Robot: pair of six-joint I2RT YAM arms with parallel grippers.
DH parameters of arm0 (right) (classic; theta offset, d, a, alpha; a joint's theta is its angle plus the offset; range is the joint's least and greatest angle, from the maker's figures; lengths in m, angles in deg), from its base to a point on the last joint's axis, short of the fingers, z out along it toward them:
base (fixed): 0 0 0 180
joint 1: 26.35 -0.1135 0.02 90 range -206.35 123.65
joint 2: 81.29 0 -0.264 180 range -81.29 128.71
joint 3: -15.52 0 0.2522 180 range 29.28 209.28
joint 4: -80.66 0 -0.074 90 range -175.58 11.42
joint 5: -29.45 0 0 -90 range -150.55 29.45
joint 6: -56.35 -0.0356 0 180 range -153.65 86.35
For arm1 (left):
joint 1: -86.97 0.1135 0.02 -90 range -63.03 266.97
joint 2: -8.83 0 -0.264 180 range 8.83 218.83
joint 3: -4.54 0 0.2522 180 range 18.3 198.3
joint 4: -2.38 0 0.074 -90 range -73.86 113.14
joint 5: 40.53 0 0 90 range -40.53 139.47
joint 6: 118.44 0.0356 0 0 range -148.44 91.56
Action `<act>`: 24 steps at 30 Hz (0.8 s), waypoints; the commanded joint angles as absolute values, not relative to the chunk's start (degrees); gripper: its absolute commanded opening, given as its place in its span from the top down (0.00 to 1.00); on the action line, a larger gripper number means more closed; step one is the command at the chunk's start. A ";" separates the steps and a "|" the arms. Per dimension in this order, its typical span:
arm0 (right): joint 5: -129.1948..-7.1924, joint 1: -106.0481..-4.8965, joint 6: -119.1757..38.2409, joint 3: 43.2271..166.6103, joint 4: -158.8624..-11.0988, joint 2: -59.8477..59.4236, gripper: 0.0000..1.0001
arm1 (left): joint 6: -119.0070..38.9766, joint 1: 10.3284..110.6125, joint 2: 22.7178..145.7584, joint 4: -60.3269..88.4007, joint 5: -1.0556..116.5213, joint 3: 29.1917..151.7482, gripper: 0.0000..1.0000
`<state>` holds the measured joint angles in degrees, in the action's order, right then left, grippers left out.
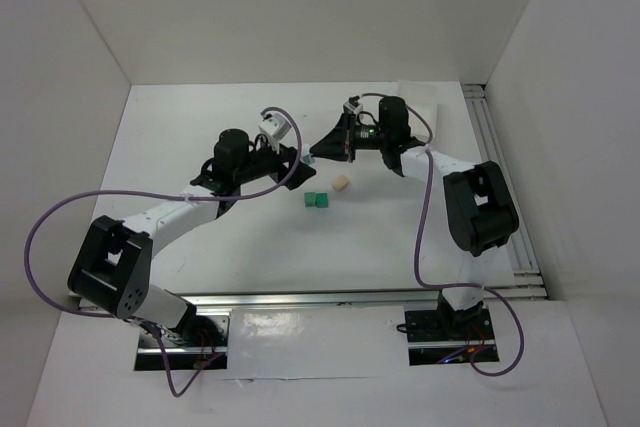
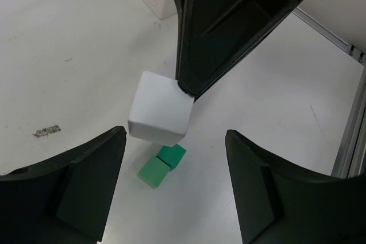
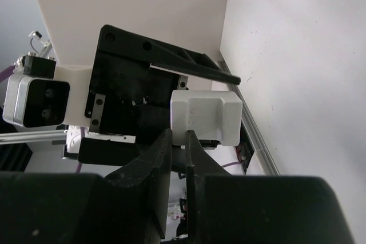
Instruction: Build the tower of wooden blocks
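Now the right hand (image 3: 178, 144) is almost shut. It pinches a white block (image 2: 159, 115) by one edge and holds it up off the desk (image 1: 190, 137). The white block has a little groove cut in one side.

The left hand (image 1: 297, 169) is spread wide and holds nothing. Its two black fingers (image 2: 86, 187) point at the white block from the other side. The block shows between them, a bit ahead of their tips, and they do not touch it. The two hands meet tip to tip over the middle of the desk.

Two green blocks (image 1: 316, 200) lie flat on the desk close by, lower than the white block. They sit side by side and touch, and one is a bit darker than the other. A tan block (image 1: 341, 183) lies near them, a little apart, on the side away from the arms' bases. No block sits on top of another, so the tower is not built yet.
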<state>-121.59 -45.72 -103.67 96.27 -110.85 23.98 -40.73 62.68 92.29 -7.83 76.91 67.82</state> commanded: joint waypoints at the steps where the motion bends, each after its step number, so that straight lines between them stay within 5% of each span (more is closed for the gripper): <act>1: -122.95 -46.12 -104.84 95.99 -115.81 23.74 0.89 | -41.35 62.18 90.48 -12.42 80.84 69.28 0.17; 21: -123.48 -46.65 -105.37 95.38 -116.51 24.26 0.89 | -43.03 62.18 89.34 -13.65 82.61 69.80 0.49; 24: -123.48 -46.65 -105.37 95.38 -116.51 24.79 0.89 | -43.03 62.18 89.34 -13.65 82.61 69.80 0.61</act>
